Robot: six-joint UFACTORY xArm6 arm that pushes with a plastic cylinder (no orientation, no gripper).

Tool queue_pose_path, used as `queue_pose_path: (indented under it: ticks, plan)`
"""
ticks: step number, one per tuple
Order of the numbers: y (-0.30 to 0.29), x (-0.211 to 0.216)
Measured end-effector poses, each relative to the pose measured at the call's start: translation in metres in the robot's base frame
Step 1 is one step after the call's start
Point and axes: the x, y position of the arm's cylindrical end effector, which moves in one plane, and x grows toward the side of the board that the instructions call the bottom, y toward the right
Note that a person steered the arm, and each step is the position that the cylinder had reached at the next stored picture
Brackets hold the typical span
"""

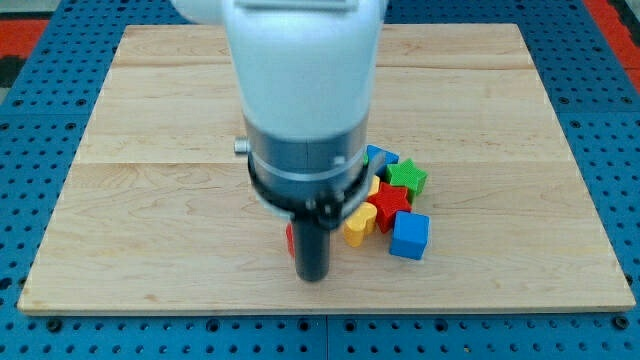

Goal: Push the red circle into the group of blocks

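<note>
My tip is at the lower middle of the wooden board, at the end of the dark rod under the white and grey arm. A sliver of the red circle shows just left of the rod, mostly hidden behind it. The group of blocks lies to the right of the rod: a yellow block, a red star, a green star, a blue cube and a blue block partly hidden by the arm. The red circle sits left of the yellow block.
The arm's wide body hides the board's middle and part of the group. The board is ringed by a blue pegboard surface. The board's bottom edge runs just below my tip.
</note>
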Motion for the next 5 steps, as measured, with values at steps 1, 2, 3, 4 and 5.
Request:
queue_pose_path:
  ticks: [1, 2, 3, 4, 5]
  plan:
    - [0.000, -0.041]
    - [-0.074, -0.018]
    - [-0.087, -0.049]
    - [-0.029, -0.079]
    - [0.020, -0.065]
